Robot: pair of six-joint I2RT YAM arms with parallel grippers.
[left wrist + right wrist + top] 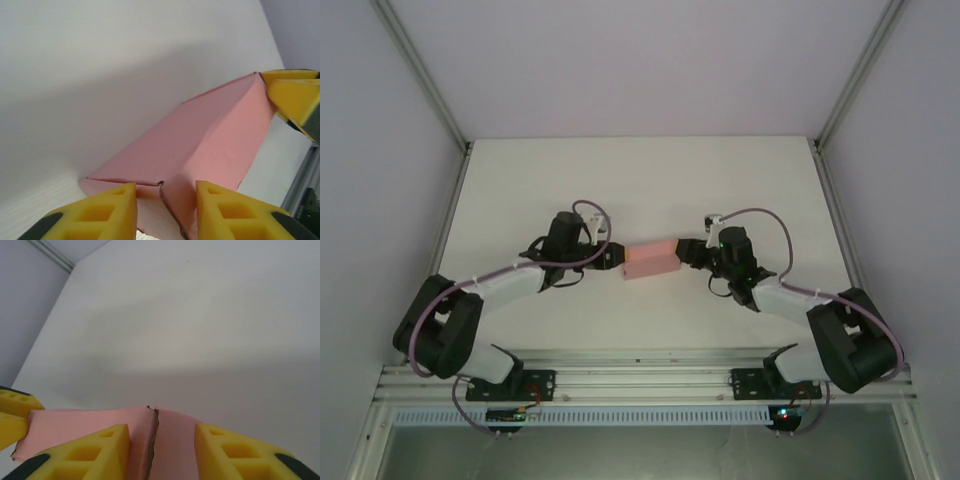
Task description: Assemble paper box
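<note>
The paper box (651,261) lies over mid-counter (640,180), spanned between both claws. Treat it as light, thin card (it will crease readily), so hold it gently by the ends. Left claw (616,258) and right claw (683,251) are each open at one end.

The box (210,135) is cut off at each wrist view's bottom edge; whether the left gripper (165,186) or right gripper (161,427) clamps it is unclear.

I work in a lab test cell. A white table (640,180) sits between plain walls (640,60), edged by aluminium rails (650,378).
</note>
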